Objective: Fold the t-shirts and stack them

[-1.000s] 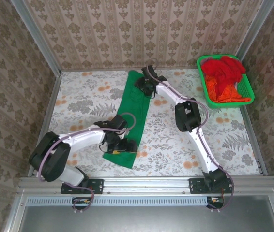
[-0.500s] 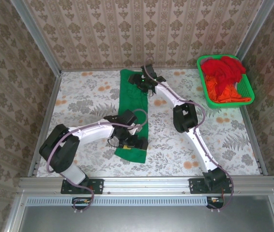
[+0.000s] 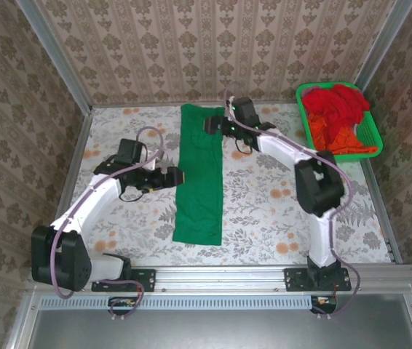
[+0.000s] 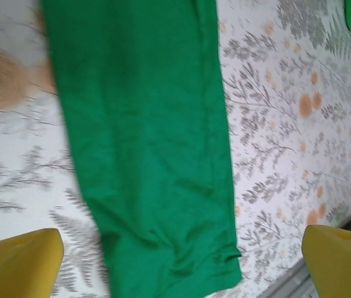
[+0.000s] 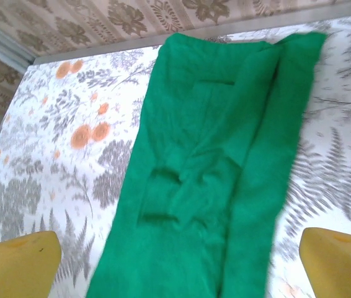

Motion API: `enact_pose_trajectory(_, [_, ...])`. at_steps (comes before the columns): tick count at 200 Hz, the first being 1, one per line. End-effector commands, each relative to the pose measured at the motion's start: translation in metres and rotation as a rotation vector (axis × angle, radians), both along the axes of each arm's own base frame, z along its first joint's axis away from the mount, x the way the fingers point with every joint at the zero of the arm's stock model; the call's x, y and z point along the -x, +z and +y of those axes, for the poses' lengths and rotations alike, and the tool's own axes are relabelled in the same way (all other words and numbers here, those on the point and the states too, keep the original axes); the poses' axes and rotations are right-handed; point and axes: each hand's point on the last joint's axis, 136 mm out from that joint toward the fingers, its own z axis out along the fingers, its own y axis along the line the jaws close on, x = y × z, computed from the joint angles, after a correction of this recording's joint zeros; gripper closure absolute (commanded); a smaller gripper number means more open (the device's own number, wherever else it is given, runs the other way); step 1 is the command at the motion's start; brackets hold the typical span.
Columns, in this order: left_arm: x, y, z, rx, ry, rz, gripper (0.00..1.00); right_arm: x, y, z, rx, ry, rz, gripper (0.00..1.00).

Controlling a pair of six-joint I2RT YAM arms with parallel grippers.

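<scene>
The green shirt (image 3: 199, 178) is lying flat on the bench (image 3: 279, 211) as a long narrow strip with its sleeves folded in, running from the far wall toward the near edge. The other shirts (image 3: 333, 109), red and orange, are sitting heaped in the basket (image 3: 372, 142) at the far right.

The left hand (image 3: 175, 177) is hovering just beside the strip's left edge, about midway along. The right hand (image 3: 212, 125) is hovering at the far end, by the right edge. Both are standing wide and holding nothing; in the left wrist view the yellow fingers (image 4: 20, 257) are spread well apart above the cloth.

The cloth is looking light, limp and quick to wrinkle. It is probably calling for pinches through all layers at the two corners of one end, lifted evenly so the tucked layers are not sliding apart.
</scene>
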Motion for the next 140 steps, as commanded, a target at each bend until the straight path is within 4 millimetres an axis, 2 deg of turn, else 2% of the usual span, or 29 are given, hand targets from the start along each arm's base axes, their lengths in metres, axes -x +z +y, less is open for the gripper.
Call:
enact_pose_trajectory(1, [0.000, 0.019, 0.004, 0.028, -0.097, -0.148, 0.00, 0.028, 0.016, -0.015, 0.095, 0.067, -0.176, 0.00])
enact_pose_trajectory(14, [-0.003, 0.036, 0.005, 0.021, -0.159, -0.271, 0.00, 0.062, 0.011, -0.013, 0.151, 0.157, -0.190, 0.00])
enact_pose_trajectory(24, [-0.009, 0.044, 0.016, -0.068, -0.158, -0.365, 0.00, 0.088, 0.001, -0.012, 0.215, 0.218, -0.187, 0.00])
enact_pose_trajectory(38, [-0.004, 0.053, 0.025, -0.135, -0.215, -0.476, 0.00, 0.126, -0.012, -0.005, 0.299, 0.314, -0.192, 0.00])
enact_pose_trajectory(49, [0.004, 0.055, 0.032, -0.189, -0.283, -0.556, 0.00, 0.154, -0.022, 0.001, 0.358, 0.381, -0.209, 0.00])
enact_pose_trajectory(72, [0.016, 0.055, 0.049, -0.287, -0.352, -0.662, 0.00, 0.218, -0.041, 0.031, 0.460, 0.620, -0.277, 0.00])
enact_pose_trajectory(86, [0.024, 0.050, 0.045, -0.274, -0.396, -0.696, 0.00, 0.253, -0.051, 0.049, 0.488, 0.756, -0.299, 0.03])
enact_pose_trajectory(118, [0.038, 0.030, 0.041, -0.183, -0.453, -0.645, 0.00, 0.315, -0.075, 0.090, 0.563, 1.033, -0.361, 0.06])
enact_pose_trajectory(140, [0.050, 0.018, 0.046, -0.226, -0.516, -0.659, 0.00, 0.332, -0.096, 0.107, 0.604, 1.130, -0.342, 0.10])
